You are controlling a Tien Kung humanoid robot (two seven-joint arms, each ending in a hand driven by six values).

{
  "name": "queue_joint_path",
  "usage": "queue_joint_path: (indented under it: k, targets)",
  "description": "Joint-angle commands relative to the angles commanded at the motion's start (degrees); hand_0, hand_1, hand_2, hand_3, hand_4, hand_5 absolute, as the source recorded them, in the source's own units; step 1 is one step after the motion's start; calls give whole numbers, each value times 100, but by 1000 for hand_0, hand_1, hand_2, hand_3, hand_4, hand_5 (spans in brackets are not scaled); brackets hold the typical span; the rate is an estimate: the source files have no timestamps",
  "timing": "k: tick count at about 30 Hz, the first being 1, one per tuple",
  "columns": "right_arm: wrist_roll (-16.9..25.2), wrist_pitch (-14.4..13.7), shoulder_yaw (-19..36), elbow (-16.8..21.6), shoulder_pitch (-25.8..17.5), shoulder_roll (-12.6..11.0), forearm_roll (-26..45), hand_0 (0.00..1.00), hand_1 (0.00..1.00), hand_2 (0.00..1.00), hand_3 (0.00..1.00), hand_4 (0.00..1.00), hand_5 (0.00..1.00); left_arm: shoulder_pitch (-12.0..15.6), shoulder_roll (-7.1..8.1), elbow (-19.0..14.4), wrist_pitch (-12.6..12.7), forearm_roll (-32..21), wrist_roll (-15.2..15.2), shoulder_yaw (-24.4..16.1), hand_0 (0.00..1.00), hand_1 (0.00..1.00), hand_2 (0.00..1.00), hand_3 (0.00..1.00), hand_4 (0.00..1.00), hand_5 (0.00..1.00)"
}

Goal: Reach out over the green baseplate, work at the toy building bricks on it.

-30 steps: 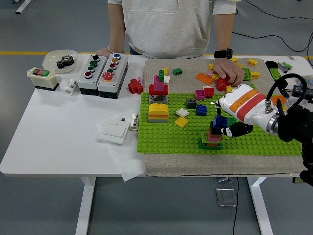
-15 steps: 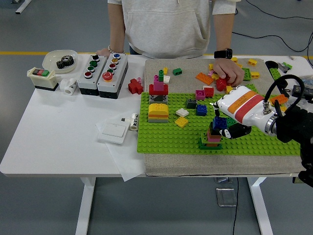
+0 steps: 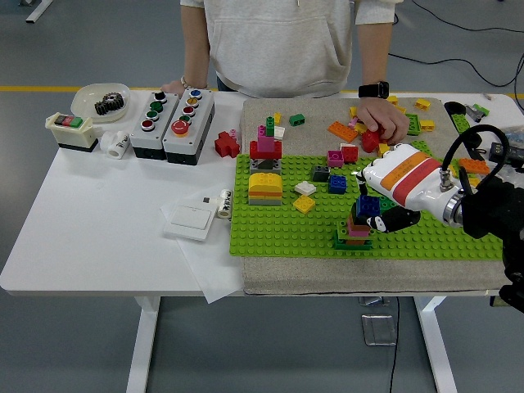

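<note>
Compared with half a second back, I see almost nothing changed: my right hand (image 3: 383, 214) stays where it was, at the little brick tower (image 3: 357, 226), and a second ago it sat slightly further right. Its dark fingers (image 3: 399, 218) curl against the blue brick (image 3: 368, 205) on top of the tower, though I cannot tell from here whether they truly clamp it or only touch it. My left arm is out of sight.

The tower stands near the front edge of the green baseplate (image 3: 278, 233), just left of its middle. To its left the studs are bare all the way to the plate's left edge, so there is open room there. Behind it sit a yellow flat brick (image 3: 304, 204), a white one (image 3: 305, 188), a black one (image 3: 320, 173) and another blue one (image 3: 337, 184); further left stand a yellow-topped stack (image 3: 264, 188) and a red and pink stack (image 3: 265, 146).

The tower itself has a green base, brown and pink layers, then the blue cap.

Across the table, the person's hand (image 3: 382, 119) rests on loose bricks on the cloth mat (image 3: 319, 110), well apart from mine.
</note>
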Motion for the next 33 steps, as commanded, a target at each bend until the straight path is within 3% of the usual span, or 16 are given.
queue_joint_path:
  k: [33]
  targets:
    - [183,71,8,-126,54,25,-55,232,447,595,535,796,448,-32,6,11,-7,-4,-11,22,419,553,655,819,856,913]
